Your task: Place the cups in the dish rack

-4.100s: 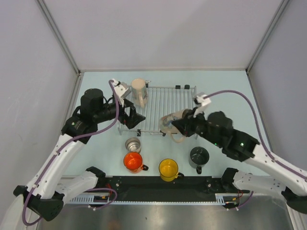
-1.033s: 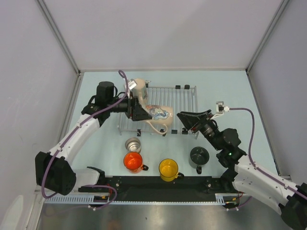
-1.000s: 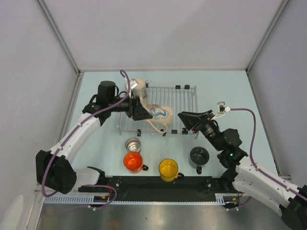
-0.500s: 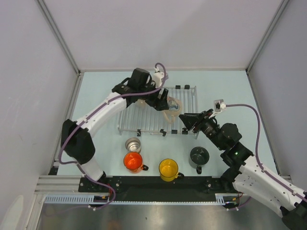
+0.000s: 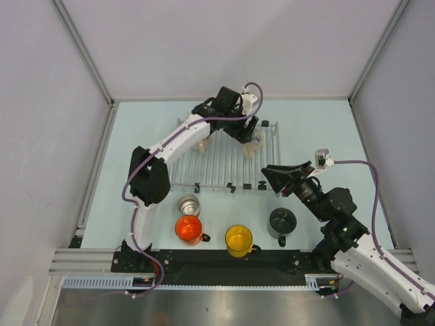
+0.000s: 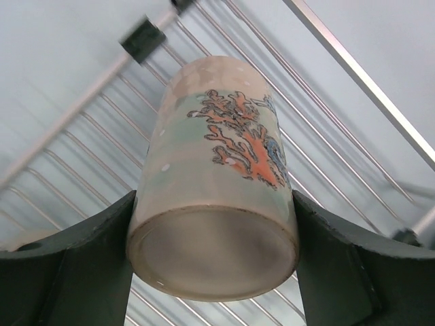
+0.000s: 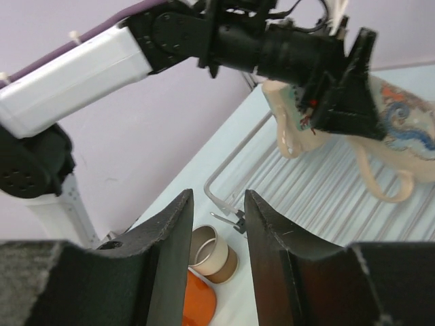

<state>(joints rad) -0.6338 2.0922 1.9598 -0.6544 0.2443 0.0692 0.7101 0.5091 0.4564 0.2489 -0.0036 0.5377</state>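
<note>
My left gripper (image 5: 246, 134) is shut on a beige mug with a coral pattern (image 5: 255, 140) and holds it over the far right part of the dish rack (image 5: 221, 166). In the left wrist view the mug (image 6: 217, 163) sits bottom-first between both fingers (image 6: 81, 265), above the rack wires (image 6: 340, 183). A second beige mug (image 5: 201, 143) stands at the rack's far left, partly behind the arm. My right gripper (image 5: 272, 175) is open and empty by the rack's front right corner. The steel cup (image 5: 188, 204), orange mug (image 5: 188, 229), yellow mug (image 5: 238, 239) and dark grey mug (image 5: 281, 221) stand in front of the rack.
The right wrist view shows the steel cup (image 7: 216, 255) and orange mug (image 7: 198, 307) between my open fingers (image 7: 170, 258), with the held mug (image 7: 404, 136) and second beige mug (image 7: 285, 119) above the rack (image 7: 326, 197). Grey walls enclose the table.
My left arm has carried the coral-patterned mug from the rack's middle across to its far right. My right gripper has drawn back slightly to the right and has opened.
</note>
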